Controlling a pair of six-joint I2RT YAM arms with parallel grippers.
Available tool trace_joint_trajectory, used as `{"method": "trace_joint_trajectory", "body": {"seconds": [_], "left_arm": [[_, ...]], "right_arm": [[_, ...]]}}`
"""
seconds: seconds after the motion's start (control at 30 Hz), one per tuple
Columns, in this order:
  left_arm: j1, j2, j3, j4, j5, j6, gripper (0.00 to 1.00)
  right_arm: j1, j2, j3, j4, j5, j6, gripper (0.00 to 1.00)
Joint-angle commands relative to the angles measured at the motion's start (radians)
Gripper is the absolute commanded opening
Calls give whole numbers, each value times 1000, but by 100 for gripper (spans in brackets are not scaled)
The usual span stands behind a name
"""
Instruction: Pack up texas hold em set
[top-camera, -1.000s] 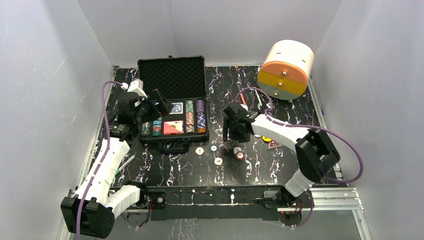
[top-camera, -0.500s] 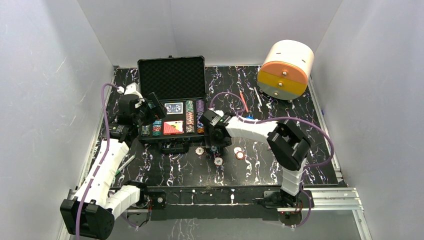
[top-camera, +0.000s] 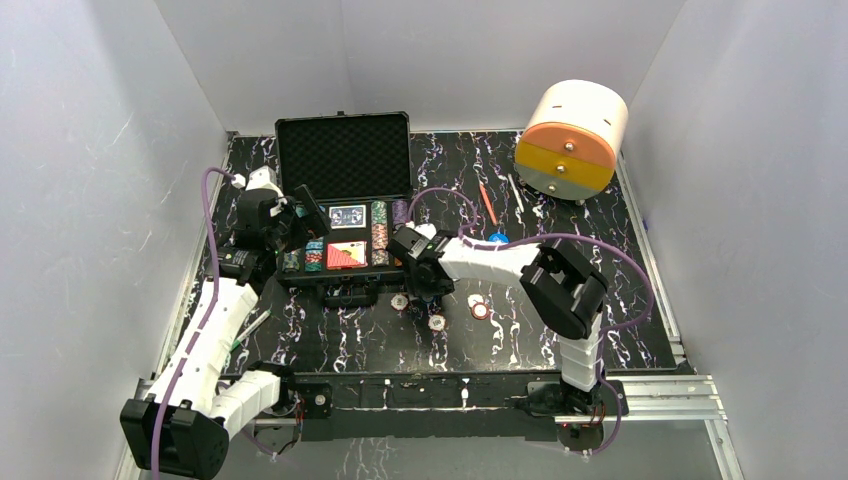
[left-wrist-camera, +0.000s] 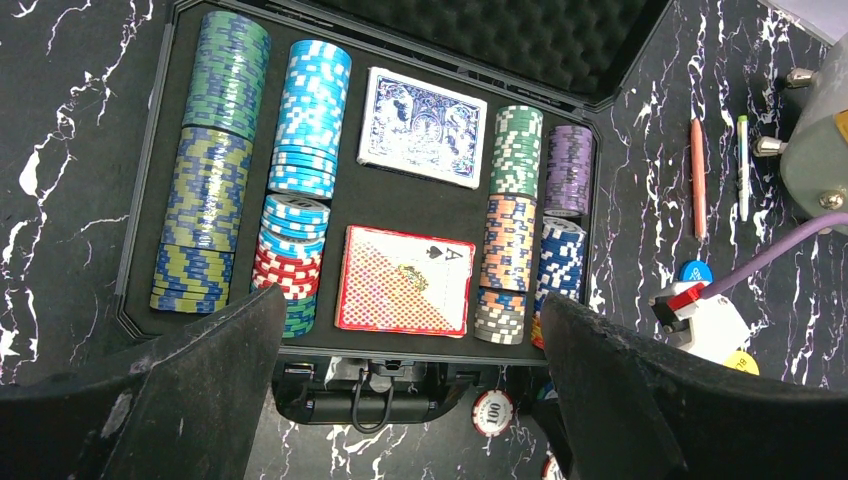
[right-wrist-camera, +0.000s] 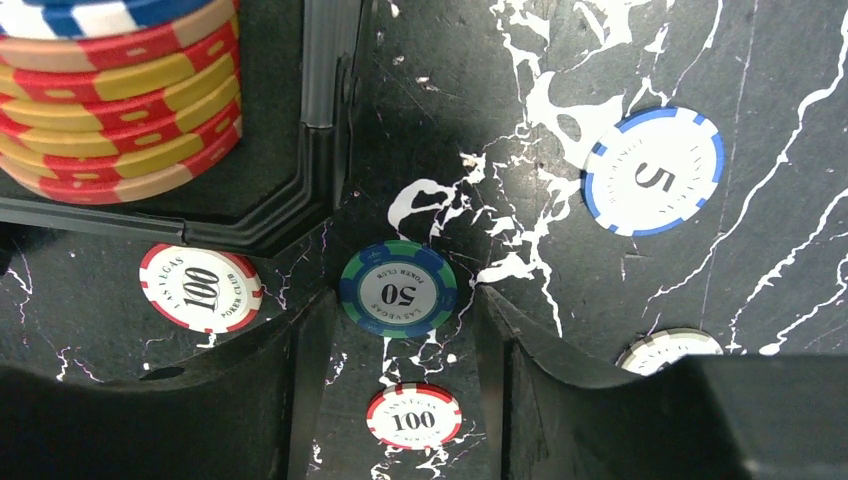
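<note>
The 50 chip (right-wrist-camera: 398, 288) lies flat on the table (right-wrist-camera: 560, 60), in the middle of the right wrist view. It is just off the front corner of the case (top-camera: 343, 155). The right gripper (right-wrist-camera: 400, 310) is low over it, with one finger on each side. The jaws are partly open. A thin gap shows on the right side, so I think it has no hold on the chip yet.

The chip looks small, thin, hard and light. It looks smooth too, so I think it can slip or flip up. Since it lies flat, the best place to hold it is by its two edges, with a soft pinch.

More loose chips lie near. A 100 chip (right-wrist-camera: 200, 288) is at the left, close to the case wall. A second 100 chip (right-wrist-camera: 413, 417) is at the bottom. A 5 chip (right-wrist-camera: 653, 172) is at the upper right.

The case stands open in the upper middle of the top view. Inside, chips lie in rows. Green rows (left-wrist-camera: 215, 160) are at the far left, with blue rows (left-wrist-camera: 310, 115) next to them. More rows (left-wrist-camera: 517, 150) are at the right. Between them lies a blue deck (left-wrist-camera: 422, 127), with a red deck (left-wrist-camera: 405, 280) below it.

The left gripper (left-wrist-camera: 410, 300) hangs over the left side of the case. It is wide open and holds nothing.
</note>
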Motion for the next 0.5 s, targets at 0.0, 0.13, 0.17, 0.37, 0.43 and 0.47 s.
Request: {"method": "trace_joint_trajectory", "body": {"seconds": [0.0, 0.13, 0.17, 0.37, 0.43, 0.47], "left_arm": [[2, -29, 22, -19, -7, -3, 98], [3, -24, 21, -17, 2, -9, 98], [1, -24, 21, -17, 3, -10, 98], [2, -19, 17, -14, 16, -20, 98], [2, -18, 13, -14, 22, -25, 98], [2, -18, 10, -14, 28, -28, 98]], "right_arm": [[5, 26, -31, 21, 49, -10, 59], [5, 38, -65, 80, 44, -34, 58], [4, 40, -77, 97, 43, -39, 59], [5, 30, -116, 126, 44, -41, 47], [5, 17, -122, 120, 59, -30, 43], [5, 8, -126, 120, 68, -24, 42]]}}
